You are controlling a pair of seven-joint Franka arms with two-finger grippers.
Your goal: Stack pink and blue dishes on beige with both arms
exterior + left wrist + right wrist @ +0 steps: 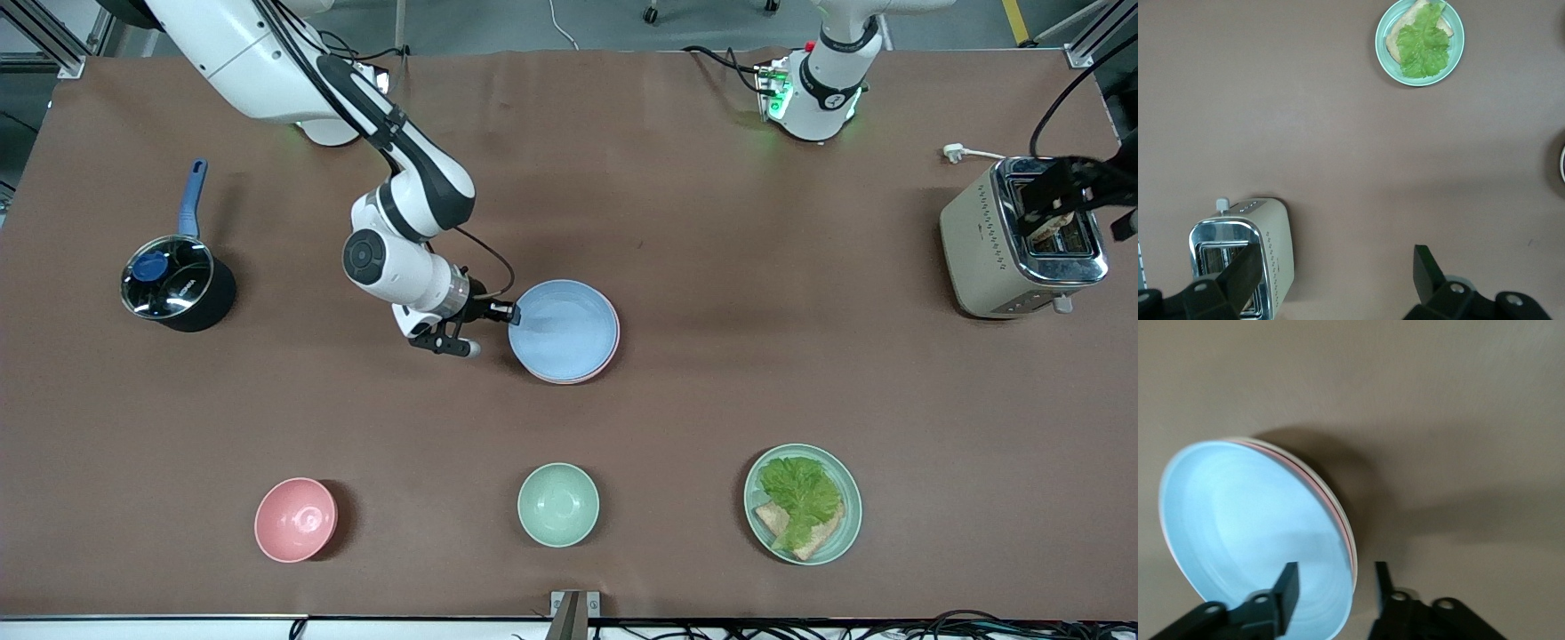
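The pale blue plate (564, 327) (1251, 533) lies on top of a stack in the middle of the table. Under it the pink plate (613, 349) (1313, 478) shows only as a thin rim. A cream-beige plate's edge (1349, 535) peeks out beneath the pink one. My right gripper (511, 315) (1337, 580) is open at the stack's edge toward the right arm's end. One finger is over the blue plate and the other is outside the rim. My left gripper (1053, 200) (1336, 260) hangs open over the toaster, holding nothing.
A beige toaster (1022, 236) (1275, 247) stands at the left arm's end. Near the front camera sit a pink bowl (295, 519), a mint-green bowl (557, 504) and a mint-green plate with lettuce and bread (803, 503) (1420, 41). A black lidded pot (173, 283) stands at the right arm's end.
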